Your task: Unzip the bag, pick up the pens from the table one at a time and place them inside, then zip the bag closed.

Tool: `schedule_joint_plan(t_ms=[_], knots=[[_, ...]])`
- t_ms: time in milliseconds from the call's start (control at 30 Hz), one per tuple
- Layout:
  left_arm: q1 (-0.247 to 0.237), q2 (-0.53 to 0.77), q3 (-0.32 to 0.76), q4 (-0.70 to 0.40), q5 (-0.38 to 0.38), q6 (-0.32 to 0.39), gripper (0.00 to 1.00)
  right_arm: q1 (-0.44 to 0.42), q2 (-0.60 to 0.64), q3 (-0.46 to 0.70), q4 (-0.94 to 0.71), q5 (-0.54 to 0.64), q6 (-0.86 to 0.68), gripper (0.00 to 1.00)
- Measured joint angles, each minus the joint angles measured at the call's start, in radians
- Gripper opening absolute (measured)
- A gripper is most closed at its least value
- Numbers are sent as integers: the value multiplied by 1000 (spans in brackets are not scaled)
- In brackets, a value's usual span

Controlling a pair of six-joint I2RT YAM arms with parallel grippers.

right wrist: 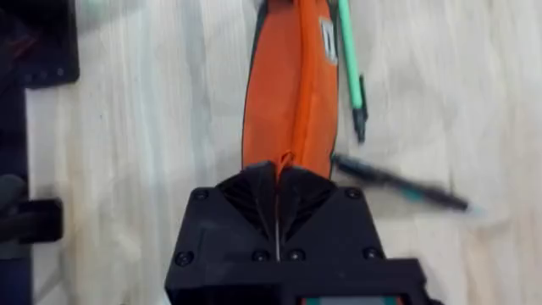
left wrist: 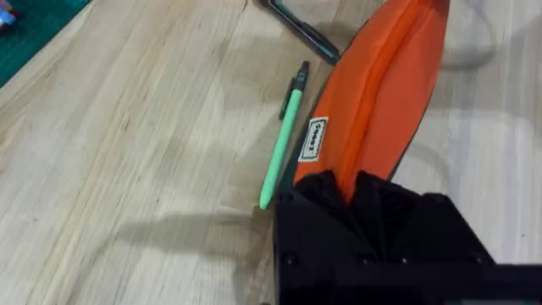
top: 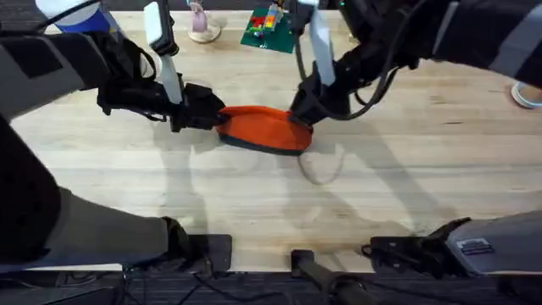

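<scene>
Overhead view: orange pencil pouch (top: pixel 264 129) lies mid-desk (top: pixel 254 195); left gripper (top: pixel 212 114) clamps its 9 o'clock end, right gripper (top: pixel 298 117) pinches its 3 o'clock end at the zipper (right wrist: pixel 298 93), fingers closed; beyond the pouch, toward 12 o'clock, a green pen (left wrist: pixel 282 148) lies alongside it and a black pen (right wrist: pixel 398 185) lies near; circuit board (top: pixel 268 29) farther back.

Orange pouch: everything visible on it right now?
The elongated orange fabric pouch has a dark grey base and a small white label on its side. Its zipper looks closed along the visible length. It lies on the light wooden table, pinched at opposite ends by the left end effector and the right end effector. A green pen lies alongside.
</scene>
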Motion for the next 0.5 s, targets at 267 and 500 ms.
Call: schedule_joint_plan(t_ms=[267,500], knots=[[1,0,0,0,0,0,41,63,6,0,149,6,2,31],[8,0,0,-4,0,0,41,121,48,0,321,16,35,30]])
